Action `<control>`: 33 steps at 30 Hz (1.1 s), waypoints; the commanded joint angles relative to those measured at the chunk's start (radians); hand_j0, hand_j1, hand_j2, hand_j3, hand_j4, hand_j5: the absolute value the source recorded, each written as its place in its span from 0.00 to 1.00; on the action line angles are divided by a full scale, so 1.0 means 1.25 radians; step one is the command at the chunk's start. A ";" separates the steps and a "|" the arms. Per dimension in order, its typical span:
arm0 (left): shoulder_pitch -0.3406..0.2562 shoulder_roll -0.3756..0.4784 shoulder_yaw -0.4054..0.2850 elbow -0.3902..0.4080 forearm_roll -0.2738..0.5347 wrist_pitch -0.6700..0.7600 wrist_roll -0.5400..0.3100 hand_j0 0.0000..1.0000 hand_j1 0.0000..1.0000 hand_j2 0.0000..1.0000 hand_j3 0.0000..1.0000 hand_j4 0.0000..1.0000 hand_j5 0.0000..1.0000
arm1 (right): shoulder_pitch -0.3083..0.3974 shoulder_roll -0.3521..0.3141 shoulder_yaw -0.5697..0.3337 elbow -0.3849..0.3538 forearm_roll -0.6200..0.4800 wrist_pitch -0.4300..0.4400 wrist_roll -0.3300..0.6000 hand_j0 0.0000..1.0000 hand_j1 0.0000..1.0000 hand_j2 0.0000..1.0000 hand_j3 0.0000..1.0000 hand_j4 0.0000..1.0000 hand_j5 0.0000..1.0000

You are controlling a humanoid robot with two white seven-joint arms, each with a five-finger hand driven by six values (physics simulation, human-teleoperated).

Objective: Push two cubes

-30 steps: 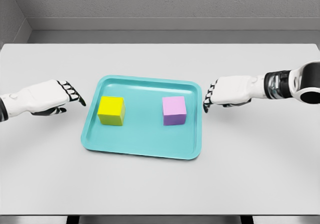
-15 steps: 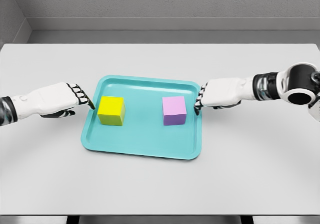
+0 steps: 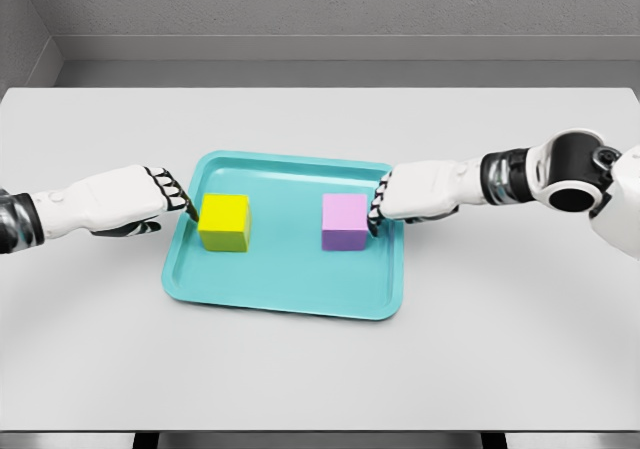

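A yellow cube (image 3: 224, 222) and a purple cube (image 3: 345, 222) sit inside a teal tray (image 3: 285, 285) on the white table. My left hand (image 3: 176, 196) reaches in from the left, its bent fingertips touching the yellow cube's left face. From the right, my right hand (image 3: 380, 201) presses its fingertips against the purple cube's right face. Neither hand holds anything, and the fingers of both are bent downward.
The tray's raised rim (image 3: 392, 244) surrounds both cubes. A gap of tray floor lies between the cubes. The white table (image 3: 320, 369) extends around the tray, with a grey wall behind it.
Both hands have moved inward over the tray's rims and now touch the cubes. The yellow cube has shifted slightly right and the purple cube slightly left.
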 commanded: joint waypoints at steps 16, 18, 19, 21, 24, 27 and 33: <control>-0.010 -0.029 0.001 -0.012 0.005 0.001 -0.023 0.69 0.69 0.69 0.69 0.69 0.69 | -0.011 0.013 0.000 0.044 0.020 -0.004 -0.001 0.64 0.64 0.64 0.64 0.64 0.64; -0.010 -0.030 0.001 -0.012 0.005 0.001 -0.028 0.69 0.69 0.69 0.69 0.69 0.69 | -0.012 0.015 -0.002 0.044 0.019 -0.004 -0.001 0.64 0.64 0.64 0.64 0.64 0.64; -0.010 -0.033 0.001 -0.012 0.005 0.001 -0.028 0.69 0.69 0.69 0.69 0.69 0.69 | -0.012 0.016 -0.002 0.044 0.019 -0.004 -0.001 0.64 0.64 0.64 0.64 0.64 0.64; -0.010 -0.037 0.001 -0.012 0.005 0.001 -0.029 0.69 0.69 0.69 0.69 0.69 0.69 | -0.012 0.017 -0.002 0.044 0.019 -0.004 -0.001 0.64 0.64 0.64 0.64 0.64 0.64; -0.012 -0.045 0.001 -0.012 0.005 0.001 -0.040 0.69 0.69 0.69 0.69 0.69 0.69 | -0.012 0.024 -0.002 0.043 0.019 -0.004 -0.001 0.64 0.64 0.64 0.64 0.64 0.64; -0.013 -0.054 0.001 -0.012 0.003 0.001 -0.045 0.69 0.69 0.69 0.69 0.69 0.69 | -0.012 0.039 -0.002 0.043 0.019 -0.004 -0.001 0.64 0.64 0.64 0.64 0.64 0.64; -0.015 -0.055 0.001 -0.012 0.003 0.001 -0.050 0.69 0.69 0.69 0.69 0.69 0.69 | -0.013 0.048 -0.002 0.042 0.019 -0.004 -0.001 0.64 0.64 0.64 0.64 0.64 0.64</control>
